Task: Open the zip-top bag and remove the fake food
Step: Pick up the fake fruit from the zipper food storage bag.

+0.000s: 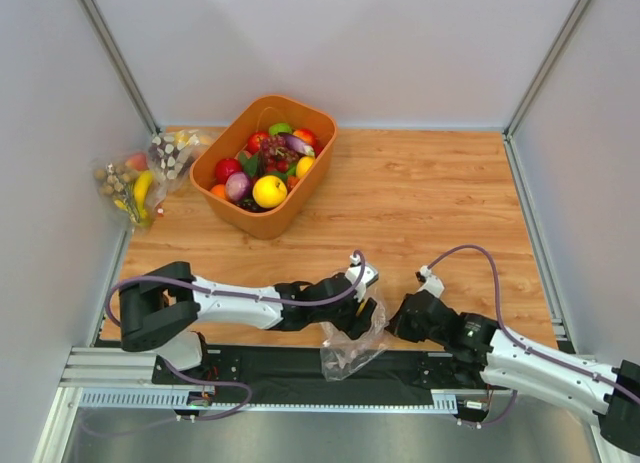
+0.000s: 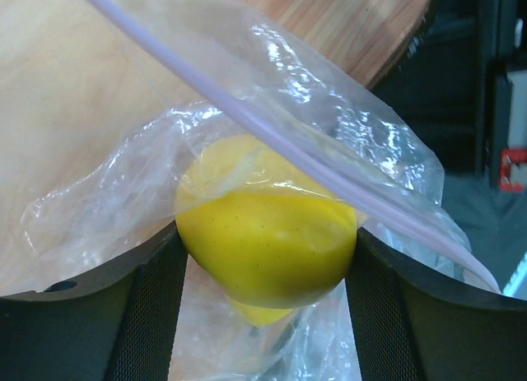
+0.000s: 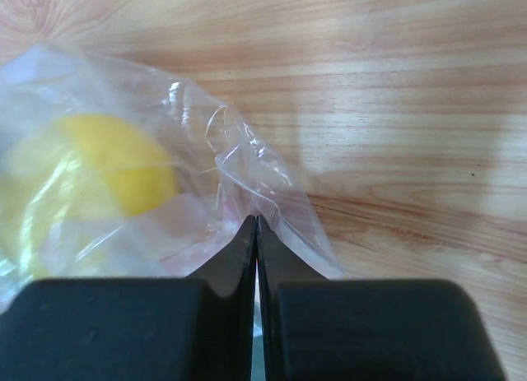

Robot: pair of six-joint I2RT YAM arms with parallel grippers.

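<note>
Wooden counter boxed in by plain white walls, so a pretty bare setup.

Biggest thing on it is an orange bin at the back left, heaped with fake food: a red apple, a purple onion, a round yellow one, plus some green and orange bits. Just left of the bin, against the wall, are a couple of clear bags with a banana and what look like nuts inside.

The zip-top bag is way down at the near edge of the counter, hanging partly over the black rail, between the two arms. It's clear, crinkly and shiny, and it holds a single yellow fruit.

The right claw is closed tight, pinching a fold of the bag's plastic between its fingers, with the fruit showing blurry through the film off to one side.

The left claw has a finger against each side of the yellow fruit, so it's gripping it. Plastic drapes over the top half of the fruit, and the lower half looks bare and glossy with tiny speckles.

The pale zip strip runs diagonally across, just above the fruit.
</note>
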